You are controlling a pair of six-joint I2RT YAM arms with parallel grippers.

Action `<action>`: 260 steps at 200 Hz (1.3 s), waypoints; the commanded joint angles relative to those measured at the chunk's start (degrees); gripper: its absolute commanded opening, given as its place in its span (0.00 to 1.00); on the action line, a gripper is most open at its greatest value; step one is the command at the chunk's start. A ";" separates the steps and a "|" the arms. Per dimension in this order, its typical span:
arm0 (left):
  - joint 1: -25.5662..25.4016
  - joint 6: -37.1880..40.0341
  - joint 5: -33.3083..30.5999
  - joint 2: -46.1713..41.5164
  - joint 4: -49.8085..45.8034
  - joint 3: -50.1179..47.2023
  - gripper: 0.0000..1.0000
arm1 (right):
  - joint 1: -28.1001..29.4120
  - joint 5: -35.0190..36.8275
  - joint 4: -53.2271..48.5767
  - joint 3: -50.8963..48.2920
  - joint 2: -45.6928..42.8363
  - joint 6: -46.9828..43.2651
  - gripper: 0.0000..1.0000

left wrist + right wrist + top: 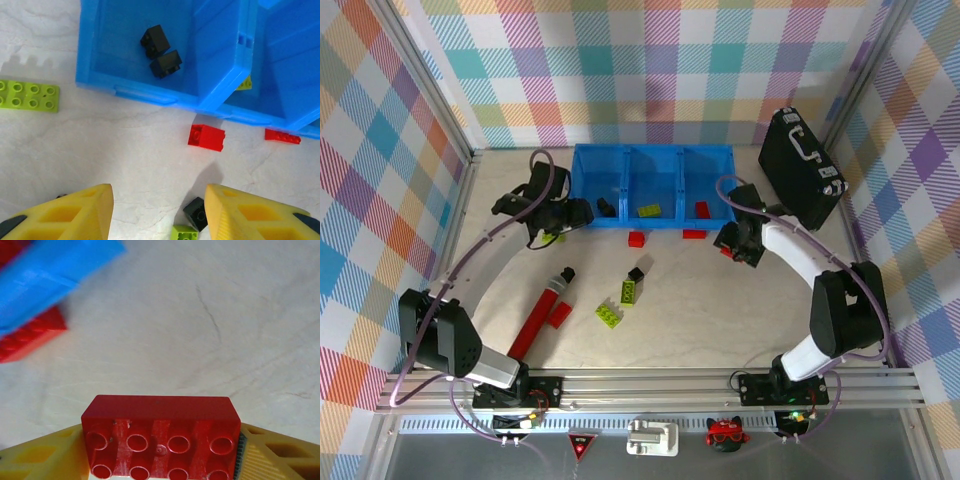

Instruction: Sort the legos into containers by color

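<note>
The left gripper (159, 192) hangs empty with its yellow fingers (75, 212) spread wide, a broad strip of bare table (125, 145) between them and the front lip of the containers (650, 150). Straight ahead of it, past that lip, two black bricks (160, 52) lie in the left bin (140, 92), close to the bin's right wall. Ahead and to its right a red brick (206, 137) sits just beside the corner where two bins join, and a flat red piece (282, 136) lies farther right against the next bin's front edge. Ahead and left a lime plate (29, 95) lies on open table, apart from the bin's outer wall. Close in, just inside the right finger, a black brick (196, 212) touches a lime brick (182, 232).

The right gripper (732, 243) is clamped on a red two-by-four brick (160, 435), which sits between its fingers (45, 455) with the studded top facing the camera. Ahead and to its left a blue bin corner (50, 280) overhangs a red piece (30, 337); ahead and right is only bare tabletop.

From above, a lime brick (648, 210) lies in the middle bin and a red one (702, 209) in the right bin. Behind the left gripper a red cylinder (545, 310) lies across the table, a red brick (560, 315) touching it. A black case (800, 165) stands beyond the right gripper, to its right.
</note>
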 commanded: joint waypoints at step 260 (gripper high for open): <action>0.44 1.12 -4.02 -9.37 -5.13 -4.60 0.53 | 3.37 14.29 -19.08 54.93 40.61 49.74 0.73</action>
